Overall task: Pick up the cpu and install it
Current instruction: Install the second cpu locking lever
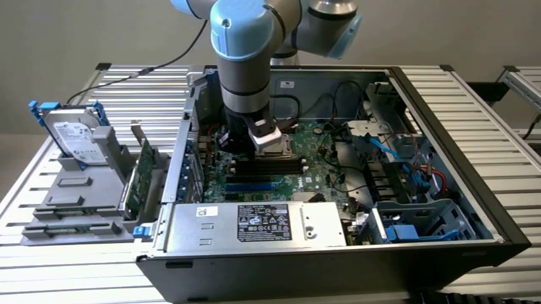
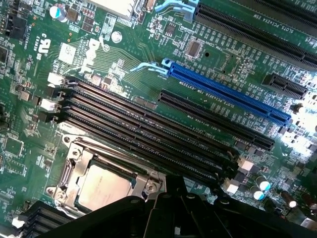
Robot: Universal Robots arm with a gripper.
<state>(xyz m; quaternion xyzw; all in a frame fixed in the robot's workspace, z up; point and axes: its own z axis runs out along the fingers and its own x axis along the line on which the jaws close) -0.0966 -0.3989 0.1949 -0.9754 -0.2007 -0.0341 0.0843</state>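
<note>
Wrist view shows me the cpu [image 2: 101,186] seated, I think, in the socket frame [image 2: 99,183] beside the motherboard's memory slots [image 2: 148,134]. My gripper's [image 2: 168,210] jaws are shut, empty. Light, stiff, fragile chip: grip its edges.

- Arm [image 1: 245,44]: light-blue rounded joint caps, silver-grey tube sections.
- Wrist: black band, dark housing, black cable alongside.
- Gripper [image 2: 173,213]: black, angular body.
</note>
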